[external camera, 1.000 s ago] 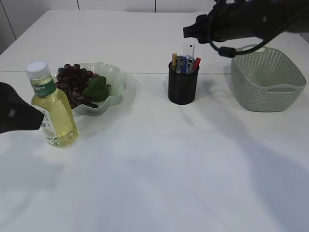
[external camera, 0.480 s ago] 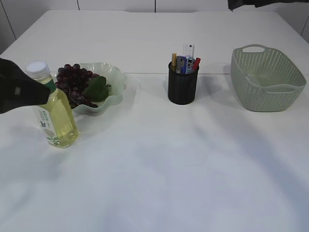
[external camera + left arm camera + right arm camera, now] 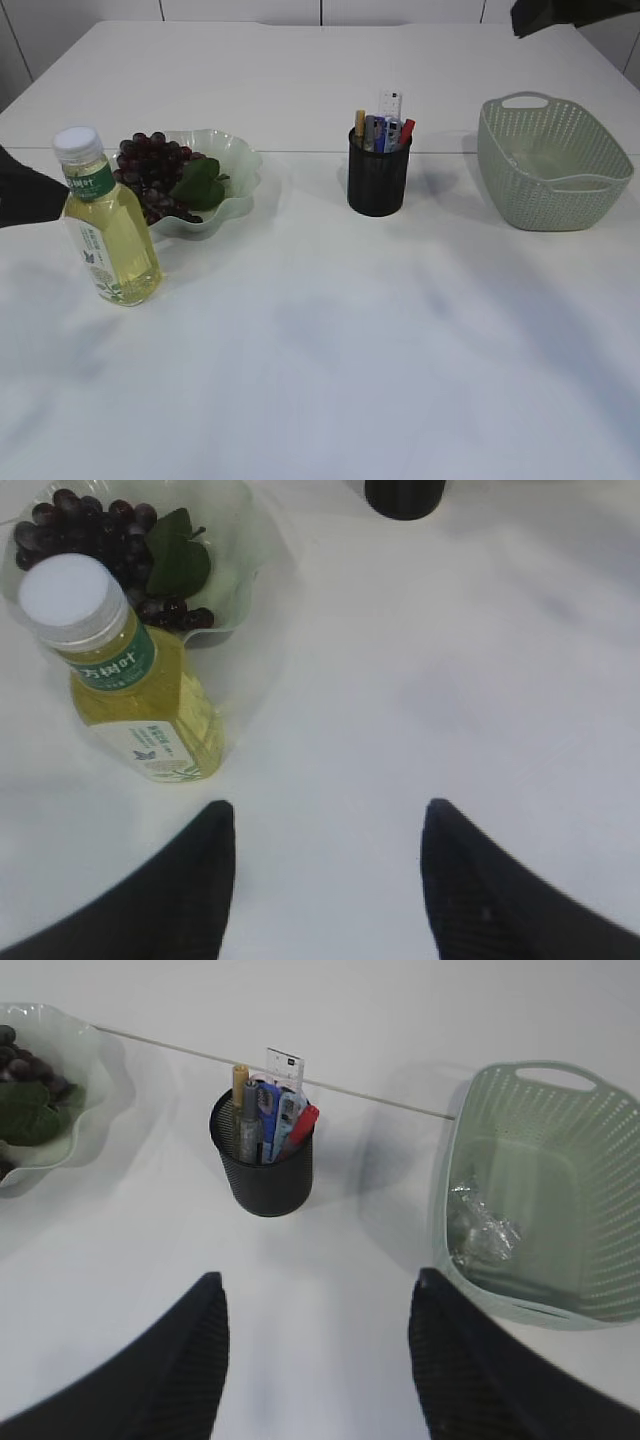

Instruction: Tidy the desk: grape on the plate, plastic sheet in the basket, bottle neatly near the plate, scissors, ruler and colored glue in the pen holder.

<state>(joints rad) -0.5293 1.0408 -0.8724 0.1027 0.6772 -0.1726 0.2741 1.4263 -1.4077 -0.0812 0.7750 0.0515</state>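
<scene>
One clear plastic bottle (image 3: 108, 232) of yellow liquid with a white cap and green label. One pale green wavy-rimmed plate (image 3: 238, 160), holding one bunch of dark purple grapes (image 3: 150, 172). One black mesh pen holder (image 3: 379, 180); its contents are too crowded to count. One sage-green perforated plastic basket (image 3: 552, 165), containing one crumpled clear plastic sheet (image 3: 482, 1226).

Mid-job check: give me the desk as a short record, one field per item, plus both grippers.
grapes: on the plate, with a leaf
bottle: upright, capped, beside the plate
pen holder: holds ruler and several pens or tools; scissors and glue not distinguishable
basket: crumpled plastic sheet inside
left gripper: open, empty, clear of the bottle
right gripper: open, empty, above the table between holder and basket
</scene>
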